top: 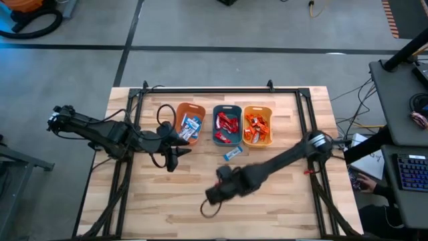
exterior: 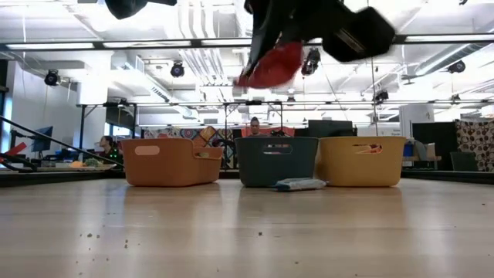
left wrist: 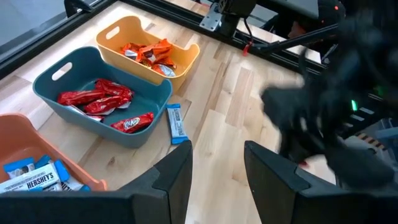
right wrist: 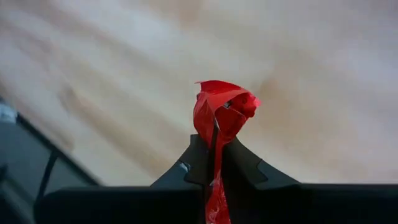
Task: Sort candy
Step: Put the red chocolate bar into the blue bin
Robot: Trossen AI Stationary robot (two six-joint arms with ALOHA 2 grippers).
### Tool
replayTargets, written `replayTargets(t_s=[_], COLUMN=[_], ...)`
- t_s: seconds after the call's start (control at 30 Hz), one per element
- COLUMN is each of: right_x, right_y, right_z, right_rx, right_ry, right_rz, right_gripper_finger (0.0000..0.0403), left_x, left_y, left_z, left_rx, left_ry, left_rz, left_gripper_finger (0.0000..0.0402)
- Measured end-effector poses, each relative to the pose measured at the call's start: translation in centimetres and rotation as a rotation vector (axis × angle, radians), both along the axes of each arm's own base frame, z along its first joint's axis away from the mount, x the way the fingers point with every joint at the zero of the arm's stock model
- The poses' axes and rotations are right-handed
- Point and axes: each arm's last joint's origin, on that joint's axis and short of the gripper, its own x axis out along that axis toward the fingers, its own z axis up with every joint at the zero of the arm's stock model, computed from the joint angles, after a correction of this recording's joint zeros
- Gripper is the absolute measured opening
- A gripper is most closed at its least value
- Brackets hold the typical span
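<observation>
The left gripper [top: 179,152] is held just near of the orange plastic bin [top: 179,111], its fingers [left wrist: 179,171] parted about halfway and nothing between them. In that leftmost bin, blue-and-white wrapped candies [top: 192,126] are gathered. In the teal plastic bin [top: 227,109] in the middle, red wrapped candies [top: 229,123] are piled. One loose blue-and-white candy [top: 233,153] is seen flat on the light wooden table [top: 281,201], just near of the teal bin. In the yellow-orange plastic bin [top: 257,109] on the right, orange wrapped candies [top: 256,126] are heaped. The right gripper [right wrist: 214,144] is raised above the table's near middle, closed tight on a crumpled red candy [right wrist: 222,112].
</observation>
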Motion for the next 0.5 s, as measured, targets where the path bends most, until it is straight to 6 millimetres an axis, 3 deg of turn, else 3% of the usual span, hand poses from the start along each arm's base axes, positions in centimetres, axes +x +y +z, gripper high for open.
replayTargets(t_s=[0.2,0.37,0.5], right_x=[-1.1,-0.8,-1.0], right_y=[-7.8,-15.6,-20.3], right_z=[4.8,5.5,5.5], right_rx=[-0.216,-0.341,-0.381], right_ry=[-0.009,0.041,0.082], right_rz=[-0.059,-0.092,-0.112], right_gripper_finger=[0.0019,0.0028,0.0060], left_x=[0.0,0.0,0.0], left_y=[0.0,0.0,0.0], left_z=[0.0,0.0,0.0], left_rx=[-0.024,-0.039,-0.058], left_ry=[-0.005,-0.012,-0.015], left_rz=[0.015,0.030,0.042], left_gripper_finger=[0.0129,0.0129,0.0129])
